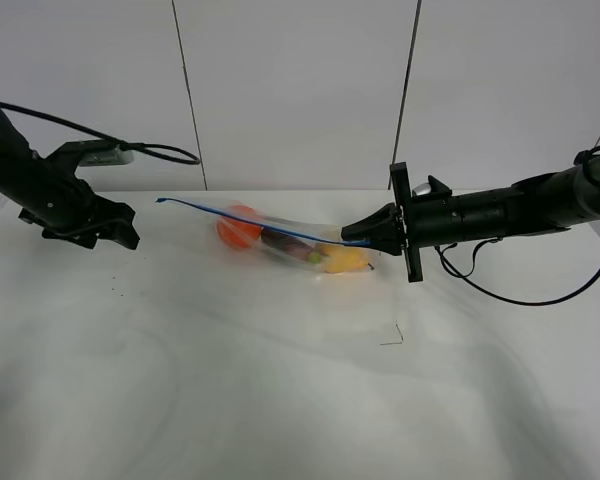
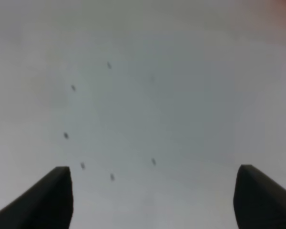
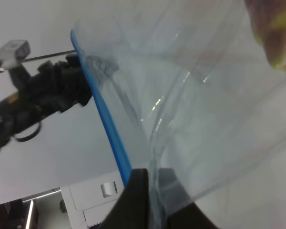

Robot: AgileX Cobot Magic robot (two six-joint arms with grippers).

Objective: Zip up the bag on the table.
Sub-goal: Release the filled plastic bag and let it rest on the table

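The clear plastic bag (image 1: 290, 240) lies on the white table (image 1: 280, 400) with orange, purple and yellow produce inside. Its blue zipper strip (image 1: 260, 223) runs along the raised top edge. My right gripper (image 1: 352, 237) is shut on the right end of the zipper strip; in the right wrist view its fingers (image 3: 138, 200) pinch the blue strip (image 3: 107, 119) and the clear film (image 3: 195, 105). My left gripper (image 1: 120, 235) is open and empty, left of the bag and apart from it. The left wrist view shows its two fingertips (image 2: 52, 200) wide apart over bare table.
A small thin dark mark (image 1: 392, 338) lies on the table in front of the bag. White wall panels (image 1: 300, 90) stand behind the table. Small dark specks (image 2: 109, 65) dot the tabletop under the left gripper.
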